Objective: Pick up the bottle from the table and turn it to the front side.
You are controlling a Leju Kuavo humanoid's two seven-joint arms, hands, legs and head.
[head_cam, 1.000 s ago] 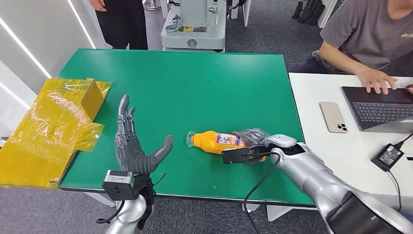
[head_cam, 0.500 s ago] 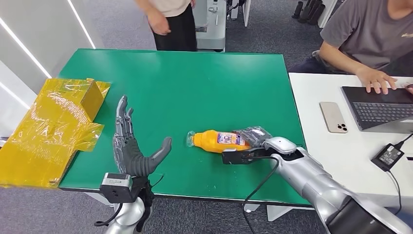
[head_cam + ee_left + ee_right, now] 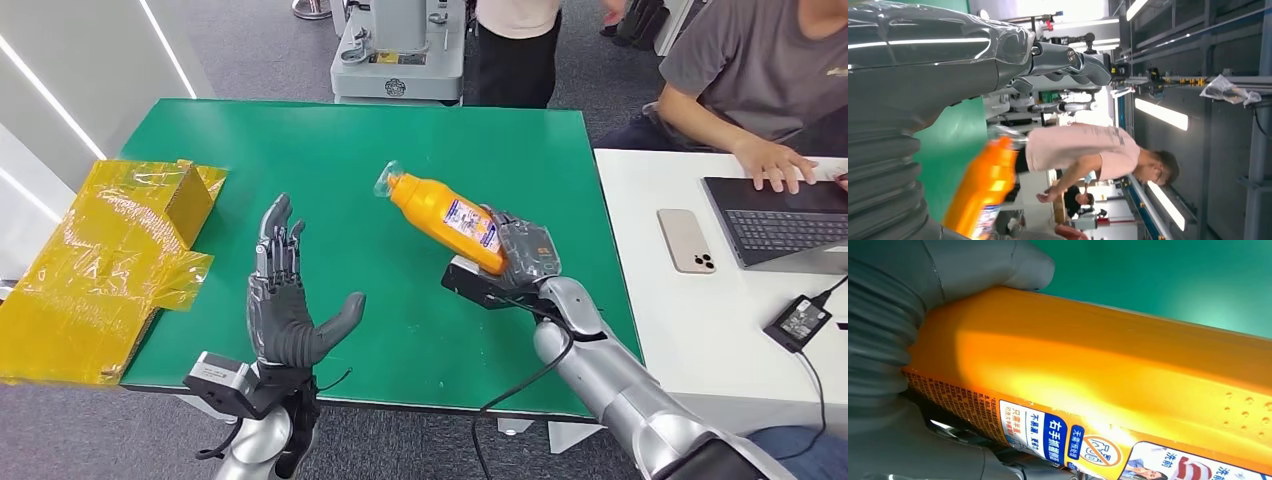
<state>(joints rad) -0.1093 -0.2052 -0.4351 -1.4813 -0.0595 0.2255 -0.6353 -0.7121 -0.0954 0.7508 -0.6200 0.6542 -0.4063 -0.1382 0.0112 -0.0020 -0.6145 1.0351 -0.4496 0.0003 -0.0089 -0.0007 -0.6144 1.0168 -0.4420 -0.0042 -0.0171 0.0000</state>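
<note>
An orange bottle (image 3: 445, 218) with a clear cap and a white and blue label hangs tilted above the green table (image 3: 400, 160), cap pointing up and to the left. My right hand (image 3: 520, 258) grips its lower end. The right wrist view shows the orange bottle (image 3: 1108, 375) close up with the thumb (image 3: 993, 265) pressed on its side. My left hand (image 3: 285, 305) is raised over the table's near left part, upright, fingers spread, holding nothing. The left wrist view catches the blurred bottle (image 3: 983, 190) beyond my left hand (image 3: 923, 70).
A yellow wrapped box (image 3: 110, 255) lies at the table's left edge. A white desk (image 3: 700, 330) on the right carries a phone (image 3: 685, 240), a laptop (image 3: 780, 220) and a charger (image 3: 797, 320), with a seated person (image 3: 750, 70) typing. Another person (image 3: 515, 50) stands behind the table.
My right hand has lifted the bottle off the table and tilted it cap-up. My left hand has shifted slightly right and forward. The standing person walked to the right behind the table.
</note>
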